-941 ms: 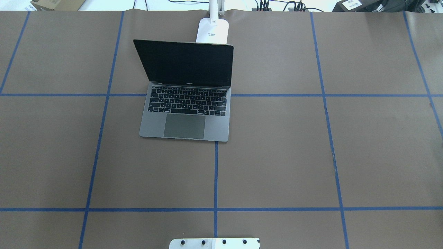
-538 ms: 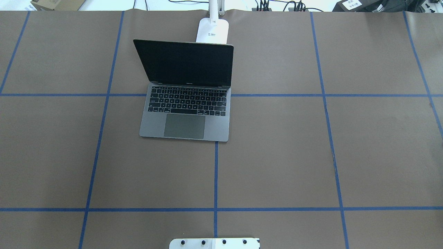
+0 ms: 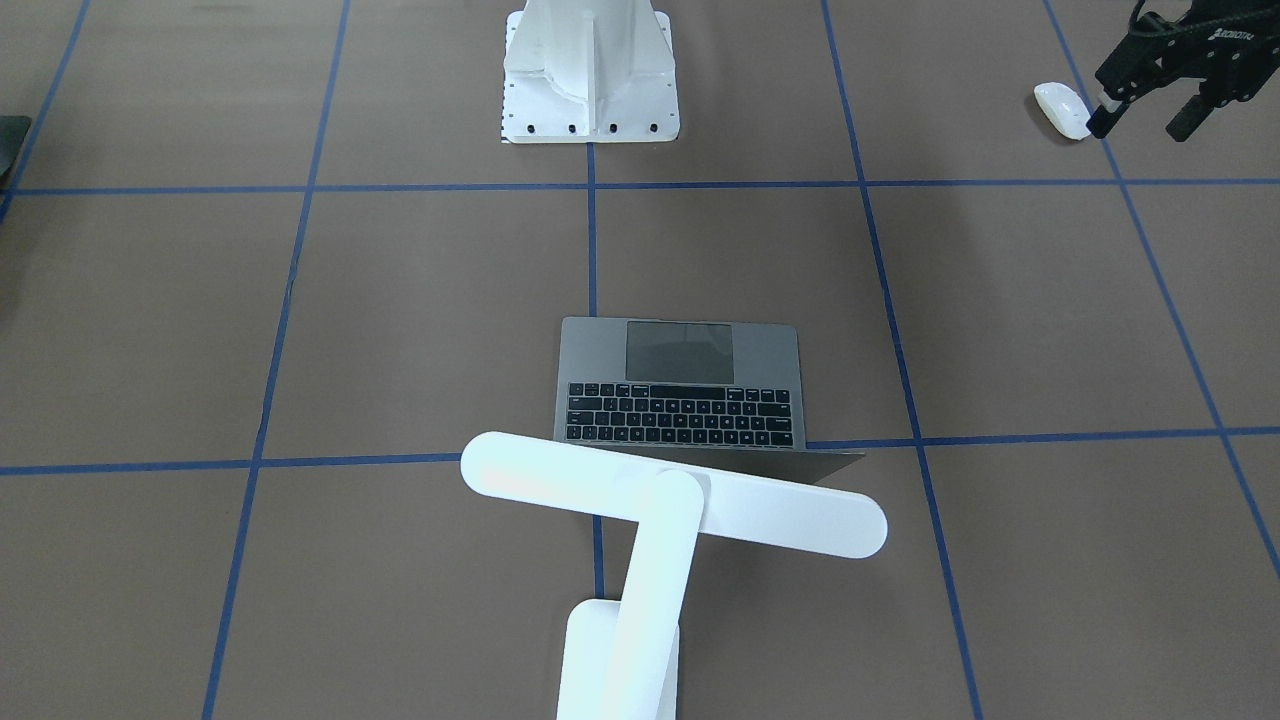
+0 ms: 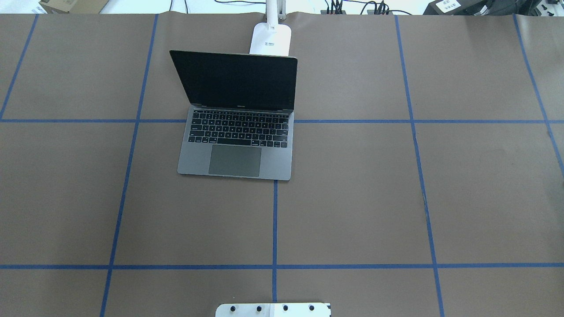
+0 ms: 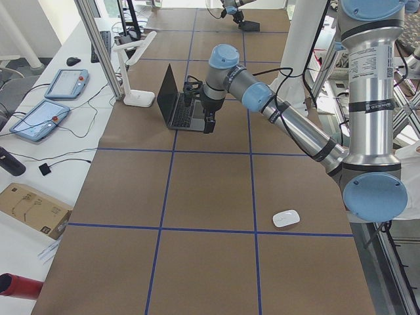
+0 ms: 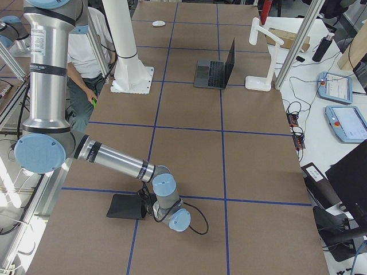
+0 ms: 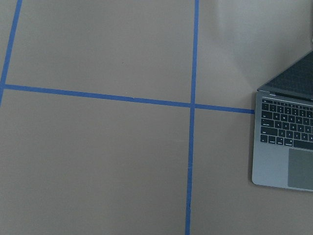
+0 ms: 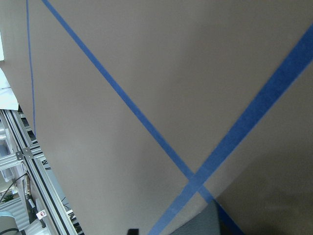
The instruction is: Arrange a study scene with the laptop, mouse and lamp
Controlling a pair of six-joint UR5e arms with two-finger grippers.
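The black two-fingered left gripper [image 3: 1141, 118] hangs well above the brown paper-covered table [image 3: 300, 320], fingers spread with nothing between them. The small white glossy oval mouse [image 5: 286, 218] lies on the table below and behind it, toward the robot's side. In the front-facing view the mouse seems just beside one fingertip, but the left-side view shows them well apart. The slim dark-grey metal laptop [image 4: 235, 145] stands open ahead of this gripper and to its right, screen dark. The all-white desk lamp [image 3: 670, 505] stands just beyond the laptop's lid, its bar head over it. The right gripper [image 6: 146, 207] sits low at the edge of a flat black square mat [image 6: 126, 206], far from the laptop. I cannot tell whether it is released or clenched.
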